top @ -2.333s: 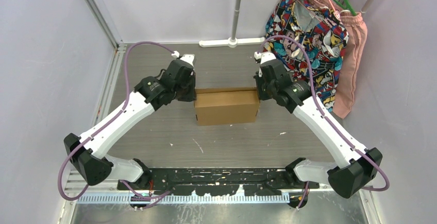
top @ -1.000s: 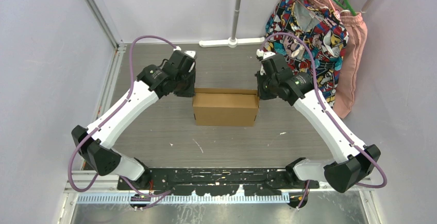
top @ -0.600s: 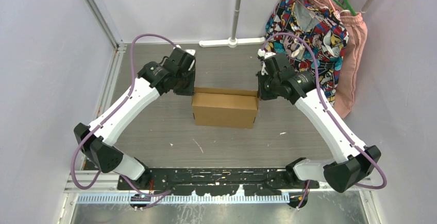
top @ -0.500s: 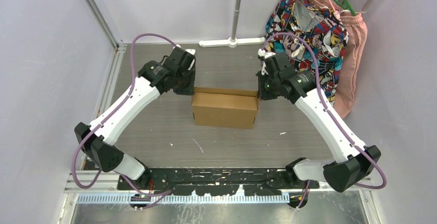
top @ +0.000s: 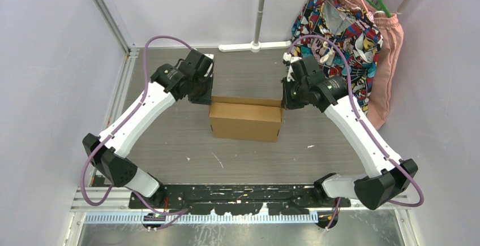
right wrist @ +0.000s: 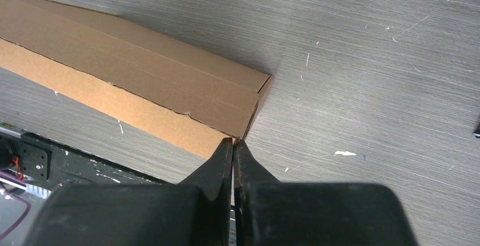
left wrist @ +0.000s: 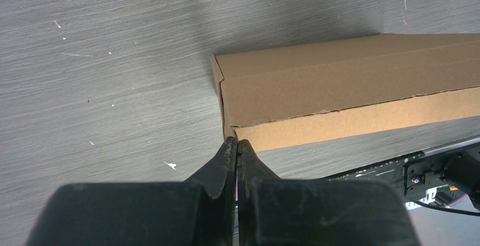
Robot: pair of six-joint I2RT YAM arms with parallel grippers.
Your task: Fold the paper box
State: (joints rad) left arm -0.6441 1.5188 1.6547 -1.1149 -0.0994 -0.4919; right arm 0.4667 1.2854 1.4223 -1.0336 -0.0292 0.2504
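Paper box (top: 245, 120), assembled, between left end effector (left wrist: 236, 143) and right end effector (right wrist: 233, 142), both fully closed, empty, tips at its end corners, apparently steadying it.

Three views: one overhead, two on my wrists.
My fixed camera sits high behind the arm bases and looks down and forward over the whole table (top: 170, 144). Each wrist camera looks along its own fingers from well above the surface, one past the left gripper (left wrist: 236, 142), the other past the right gripper (right wrist: 233, 142). All three share the paper box (top: 245, 121). Each wrist view catches only the end nearest it.
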